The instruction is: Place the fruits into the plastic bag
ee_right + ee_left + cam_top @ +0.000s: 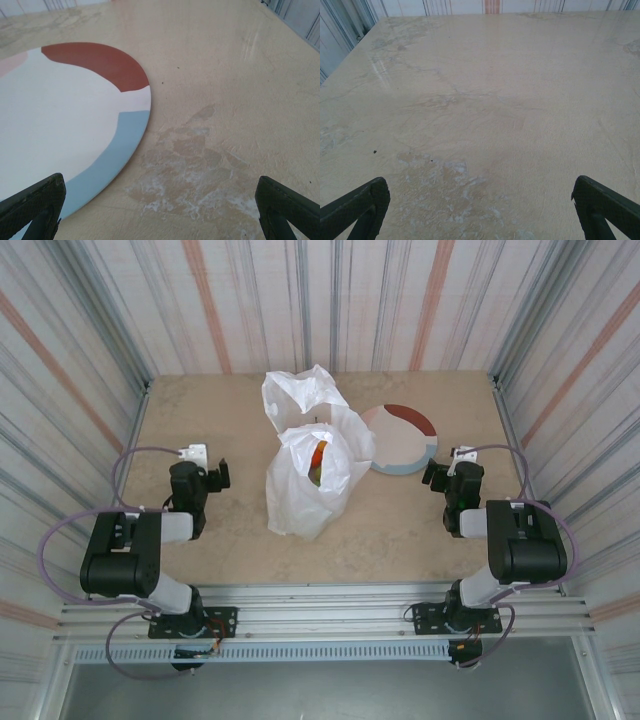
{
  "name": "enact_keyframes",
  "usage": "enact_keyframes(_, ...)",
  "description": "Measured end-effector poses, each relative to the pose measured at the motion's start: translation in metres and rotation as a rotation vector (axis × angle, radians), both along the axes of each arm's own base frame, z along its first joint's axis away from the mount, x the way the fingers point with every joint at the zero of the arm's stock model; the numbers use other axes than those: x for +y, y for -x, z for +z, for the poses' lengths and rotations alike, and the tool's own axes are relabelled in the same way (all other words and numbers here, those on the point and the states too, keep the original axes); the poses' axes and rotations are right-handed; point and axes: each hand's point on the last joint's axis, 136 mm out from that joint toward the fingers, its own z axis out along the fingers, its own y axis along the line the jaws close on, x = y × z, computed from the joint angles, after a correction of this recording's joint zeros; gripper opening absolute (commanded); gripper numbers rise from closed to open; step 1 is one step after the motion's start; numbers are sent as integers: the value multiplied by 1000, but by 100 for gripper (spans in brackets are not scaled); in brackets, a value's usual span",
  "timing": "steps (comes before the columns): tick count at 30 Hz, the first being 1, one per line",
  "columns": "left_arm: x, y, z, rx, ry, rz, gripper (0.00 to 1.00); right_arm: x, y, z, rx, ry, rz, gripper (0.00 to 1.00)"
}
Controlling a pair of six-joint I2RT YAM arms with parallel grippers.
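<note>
The white plastic bag [308, 480] stands crumpled at the table's middle, its handles thrown toward the back. Through its mouth I see fruits [318, 462] inside, red, orange and green. My left gripper [217, 474] rests to the bag's left, open over bare tabletop, with its dark fingertips [362, 205] spread wide and nothing between them. To the bag's right, my right gripper [436, 471] is also open and holds nothing. It sits just beside the near right edge of the plate [60, 125], whose face carries no fruit.
The round pale plate [400, 438] with red and blue rim patches lies behind and right of the bag, partly covered by its film. Corrugated striped walls [90, 370] enclose the table on three sides. A metal rail [320, 605] carries both arm bases at the near edge.
</note>
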Motion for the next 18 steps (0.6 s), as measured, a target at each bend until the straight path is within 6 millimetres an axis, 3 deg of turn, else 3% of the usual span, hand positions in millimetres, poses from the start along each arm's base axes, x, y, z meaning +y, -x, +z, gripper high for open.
enact_keyframes(18, -5, 0, -2, 5, -2, -20, 99, 0, 0, 0, 0, 0, 0, 99)
